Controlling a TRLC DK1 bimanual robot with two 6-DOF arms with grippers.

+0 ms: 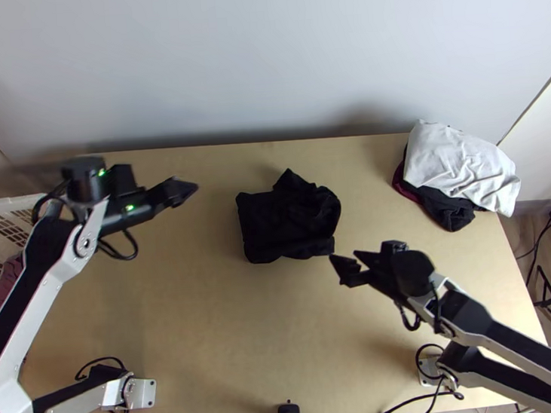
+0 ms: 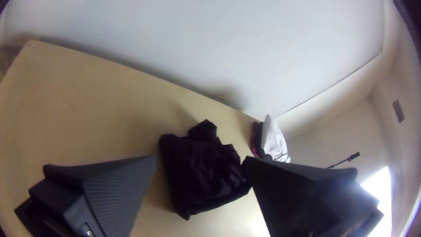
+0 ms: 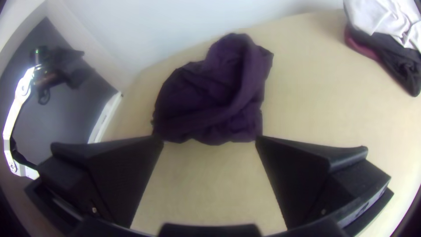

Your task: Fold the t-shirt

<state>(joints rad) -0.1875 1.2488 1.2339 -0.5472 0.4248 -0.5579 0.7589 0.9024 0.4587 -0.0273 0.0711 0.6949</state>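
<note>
Item one: t-shirt [image 1: 277,225], dark, lying on the surface [image 1: 208,324] toward the far middle. Condition: a compact bundle, roughly squared along its left and near sides, rumpled at the far right, with one peak of cloth standing out on the far side. I cannot tell how many layers it holds or which part is sleeve.

Item two: left hand [image 2: 201,158], fingers apart, nothing between them; held well apart from the shirt, to its left.

Item three: right hand [image 1: 344,254], fingers apart, likewise without cloth; beside the shirt's near right corner, the closer of the two.

Item four: pile of other clothes [image 1: 462,171], light cloth over dark, at the far right; to be left alone.

Step in hand, by my judgement: tidying a part-made fold. Best method — I would take the loose peak and the rumpled right part before any further folding, since a crease laid over a lump will not stay flat. Right hand to pinch shallow, top layer only, and draw inward low over the bundle; a deep bite could lift the lower layers too. Left hand to rest lightly on the squared left side as an anchor — thin, soft cloth probably slides easily. Finish by smoothing outward.
</note>
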